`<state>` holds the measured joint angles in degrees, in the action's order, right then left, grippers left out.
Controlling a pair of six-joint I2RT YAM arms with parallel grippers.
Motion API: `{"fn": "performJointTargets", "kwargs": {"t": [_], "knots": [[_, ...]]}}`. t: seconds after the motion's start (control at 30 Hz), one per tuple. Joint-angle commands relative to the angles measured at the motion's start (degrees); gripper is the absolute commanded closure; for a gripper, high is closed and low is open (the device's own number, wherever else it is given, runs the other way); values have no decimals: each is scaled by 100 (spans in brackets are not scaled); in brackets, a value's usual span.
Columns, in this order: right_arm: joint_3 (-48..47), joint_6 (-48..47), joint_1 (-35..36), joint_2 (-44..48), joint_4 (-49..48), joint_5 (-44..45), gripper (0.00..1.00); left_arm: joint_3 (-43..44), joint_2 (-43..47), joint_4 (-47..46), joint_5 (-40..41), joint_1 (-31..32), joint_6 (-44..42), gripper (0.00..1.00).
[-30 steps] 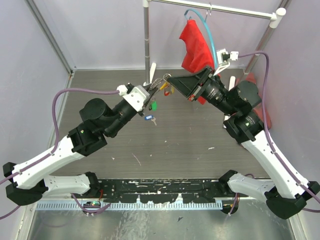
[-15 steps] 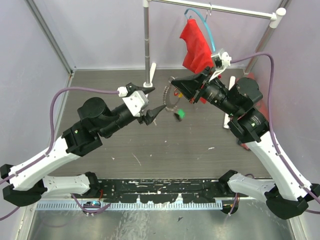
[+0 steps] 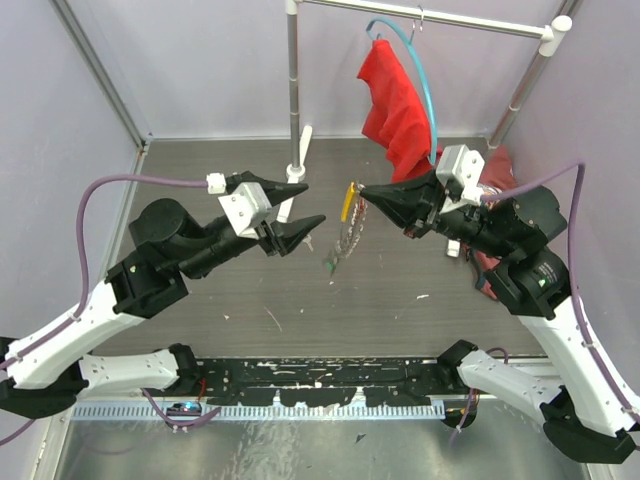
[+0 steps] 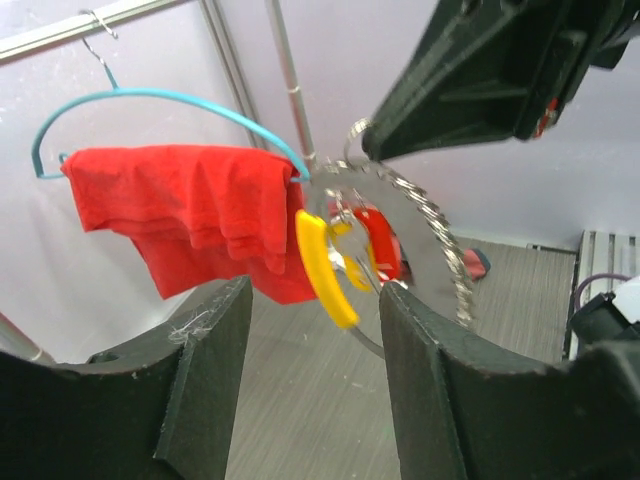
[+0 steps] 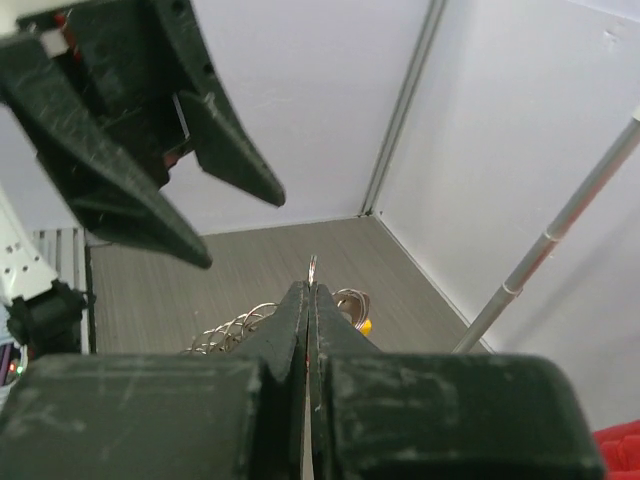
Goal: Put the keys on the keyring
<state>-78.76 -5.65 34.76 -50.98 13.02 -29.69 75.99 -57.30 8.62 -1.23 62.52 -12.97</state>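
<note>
Keyring hanging from a fingertip pinch, with nothing under it.

My right gripper is closed tight, with only a sliver of the keyring wire showing at its very tips. The loop, its yellow-orange section and the keys dangle in the air above the worktop. My left gripper is wide open and holds nothing, its fingers either side of the ring from its own view. I judge the hold thin: a swing or twist of the bunch could work the wire out, and everything would drop. If I close the left on a swaying ring, I could catch a key or knock the loop loose. I cannot tell whether every key is threaded.
</note>
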Motion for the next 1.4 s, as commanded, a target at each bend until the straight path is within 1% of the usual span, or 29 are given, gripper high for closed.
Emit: {"fn": "performJointTargets", "kwargs": {"t": [0.0,0.17,0.3,0.43,0.67,0.8,0.9,1.0,1.17,1.37], "knots": [[53,-643,-5,175,-169,-588,99,22,110,-616,-260,8,198,40],[105,-683,-12,271,-223,-788,99,171,-1,-704,-989,13,299,44],[110,-651,-5,301,-255,-937,99,341,-109,-570,-1395,6,304,51],[113,-649,-5,327,-281,-1261,99,417,-178,-514,-1472,7,291,55],[72,-508,-5,307,-347,-1566,99,590,-338,-449,-1770,10,313,57],[-35,-596,-5,227,-113,-1648,99,897,-496,45,-2035,12,140,58],[-62,-613,-5,203,-36,-1690,99,1081,-565,416,-2046,7,-9,58],[-68,-604,-11,209,-36,-1751,99,1091,-564,500,-2022,6,-68,58],[-88,-584,-5,211,-51,-1825,99,1101,-647,530,-2069,12,-76,63],[-80,-460,-6,257,-148,-1941,99,1137,-795,552,-2184,8,-30,65]]}}
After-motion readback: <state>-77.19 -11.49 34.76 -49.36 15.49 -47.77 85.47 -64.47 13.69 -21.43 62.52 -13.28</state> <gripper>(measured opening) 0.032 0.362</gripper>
